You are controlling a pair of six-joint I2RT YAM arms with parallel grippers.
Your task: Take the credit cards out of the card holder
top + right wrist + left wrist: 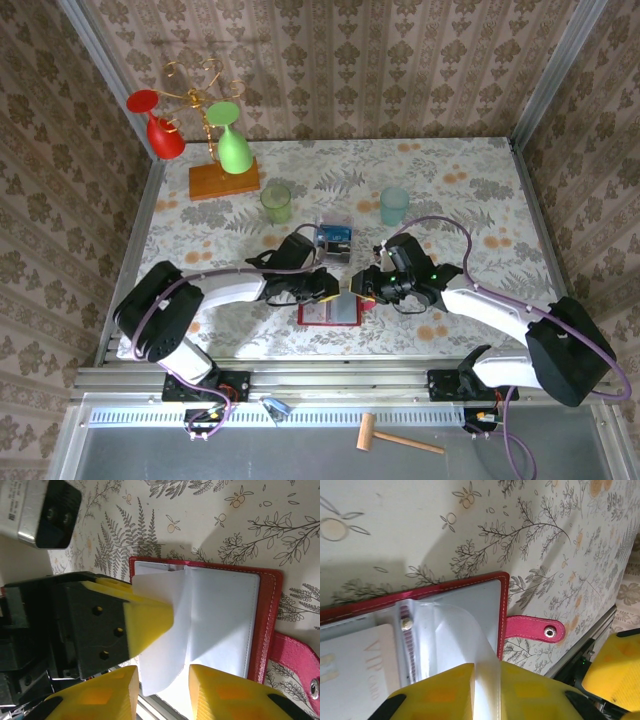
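Note:
The red card holder (330, 314) lies open on the table between my two grippers, its strap tab (535, 629) pointing to the right. My left gripper (487, 672) is slightly open around one clear plastic pocket leaf (455, 630) and holds it lifted off the inner cover. A light credit card (365, 665) printed "VIP card" sits in a pocket on the other side of the spine. In the right wrist view, my right gripper (163, 680) is open; the lower edge of the lifted leaf (165, 645) hangs in the gap between its fingers. The left gripper's yellow finger (145, 622) shows beside the leaf.
A clear plastic box (333, 240) with blue cards stands just behind the holder. Further back are a green cup (276, 203), a teal cup (394, 206) and a wooden-based rack (224, 180) with red and green glasses. A metal rail (330, 375) borders the near edge.

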